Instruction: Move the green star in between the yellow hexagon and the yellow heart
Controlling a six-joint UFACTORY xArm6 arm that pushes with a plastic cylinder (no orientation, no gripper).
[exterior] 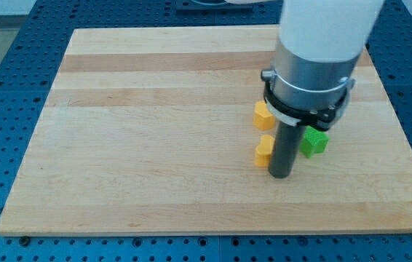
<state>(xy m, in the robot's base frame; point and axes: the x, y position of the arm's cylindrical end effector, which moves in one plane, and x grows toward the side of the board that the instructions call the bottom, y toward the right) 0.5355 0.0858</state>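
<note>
A: Where is the tip [281, 176] seen?

B: On the wooden board [155, 131], just right of one yellow block [264, 152], touching or nearly so. No jaws are carried, only a plain rod; nothing is held.

A: And the green star [314, 141]?

B: Right of the rod, partly hidden by it. A second yellow block [263, 115] is noted above the first, shape not made out.

Pale wood under my matt rod

The board [155, 131] is smooth, light-grained wood; my rod [284, 149] looks dull dark.
</note>
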